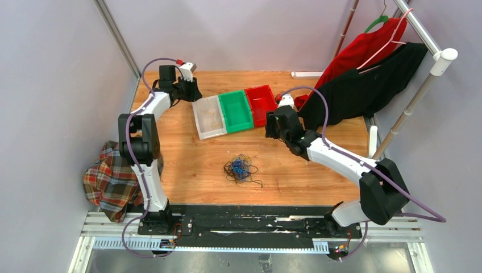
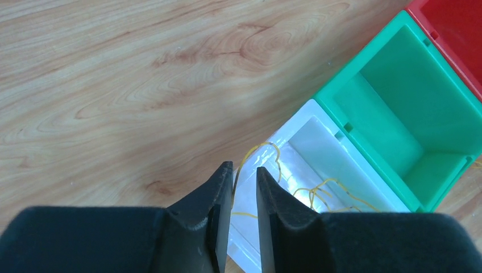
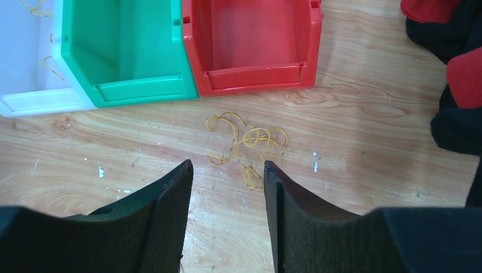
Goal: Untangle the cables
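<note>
Cables [image 1: 241,168] lie tangled in the middle of the table [image 1: 187,165]. White bin [image 2: 318,151] holds yellow wires [image 2: 324,189]; another yellow wire [image 3: 250,139] lies before red bin [image 3: 253,77]. Left gripper [image 2: 244,176] is almost closed, right gripper [image 3: 228,170] half open, both holding nothing.

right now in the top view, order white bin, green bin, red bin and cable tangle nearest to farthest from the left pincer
1. white bin, just beside the left pincer
2. green bin, middle of the row
3. red bin, right end of the row
4. cable tangle, mid-table, toward the arm bases
</note>
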Available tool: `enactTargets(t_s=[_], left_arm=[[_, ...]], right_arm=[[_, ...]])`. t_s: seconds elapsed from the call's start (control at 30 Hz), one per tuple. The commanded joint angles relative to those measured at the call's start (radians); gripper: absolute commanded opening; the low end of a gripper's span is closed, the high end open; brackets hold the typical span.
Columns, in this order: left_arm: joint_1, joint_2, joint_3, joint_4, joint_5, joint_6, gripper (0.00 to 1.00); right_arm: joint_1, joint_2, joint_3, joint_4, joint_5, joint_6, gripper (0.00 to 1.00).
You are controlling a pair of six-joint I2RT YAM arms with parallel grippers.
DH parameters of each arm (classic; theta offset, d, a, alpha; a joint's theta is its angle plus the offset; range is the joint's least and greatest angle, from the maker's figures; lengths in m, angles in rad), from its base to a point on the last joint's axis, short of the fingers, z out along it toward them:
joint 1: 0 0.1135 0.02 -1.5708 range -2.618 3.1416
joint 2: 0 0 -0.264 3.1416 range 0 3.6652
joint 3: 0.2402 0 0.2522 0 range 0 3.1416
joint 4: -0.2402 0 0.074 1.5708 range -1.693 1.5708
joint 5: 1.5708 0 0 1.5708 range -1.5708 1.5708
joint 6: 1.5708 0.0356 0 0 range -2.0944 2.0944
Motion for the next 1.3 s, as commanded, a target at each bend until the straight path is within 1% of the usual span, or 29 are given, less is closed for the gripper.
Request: enactTargets(t_s=[0.0,0.07,0.2,0.23,0.43,0.7,0.77,0.83,0.9,1.0,1.1,1.13,1.17,1.23,1.27], left_arm=[[-0.016,-0.020,-0.026,0.009,0.028,0.014,0.24],[-0.024,-0.040,-0.053,0.009,0.028,0.025,0.21],[-0.046,-0.083,-0.110,0.007,0.014,0.064,0.11],[-0.053,-0.091,-0.123,0.004,0.008,0.077,0.09],[-0.116,-0.110,-0.176,0.003,-0.074,0.145,0.07],[-0.190,-0.051,-0.123,-0.022,-0.249,0.250,0.06],[-0.211,-0.028,-0.109,-0.023,-0.302,0.294,0.07],[-0.219,0.002,-0.084,-0.032,-0.340,0.305,0.06],[-0.222,0.023,-0.065,-0.046,-0.341,0.302,0.06],[-0.227,0.018,-0.075,-0.049,-0.331,0.307,0.07],[-0.234,-0.007,-0.076,-0.088,-0.320,0.322,0.11],[-0.233,-0.022,-0.076,-0.105,-0.314,0.326,0.16],[-0.234,-0.042,-0.075,-0.125,-0.312,0.332,0.25],[-0.234,-0.091,-0.076,-0.159,-0.307,0.340,0.46],[-0.233,-0.129,-0.078,-0.173,-0.299,0.343,0.53]], right_arm=[[-0.030,-0.036,-0.018,0.013,0.012,0.018,0.48],[-0.042,-0.041,-0.023,0.014,0.012,0.026,0.46],[-0.050,-0.043,-0.025,0.013,0.007,0.036,0.43],[-0.051,-0.041,-0.026,0.014,0.006,0.036,0.43],[-0.056,-0.035,-0.035,0.017,0.006,0.041,0.40],[-0.067,-0.026,-0.041,0.012,0.026,0.031,0.40],[-0.068,-0.016,-0.038,0.008,0.035,0.029,0.42],[-0.071,-0.002,-0.031,0.005,0.038,0.028,0.47],[-0.073,0.014,-0.029,0.006,0.039,0.029,0.52],[-0.073,0.044,-0.031,0.025,0.031,0.030,0.59],[-0.073,0.090,-0.032,0.059,0.007,0.024,0.65],[-0.075,0.107,-0.035,0.077,-0.004,0.020,0.66],[-0.075,0.123,-0.033,0.095,-0.016,0.012,0.67],[-0.075,0.163,-0.026,0.121,-0.029,0.001,0.68],[-0.076,0.184,-0.018,0.127,-0.033,-0.003,0.68]])
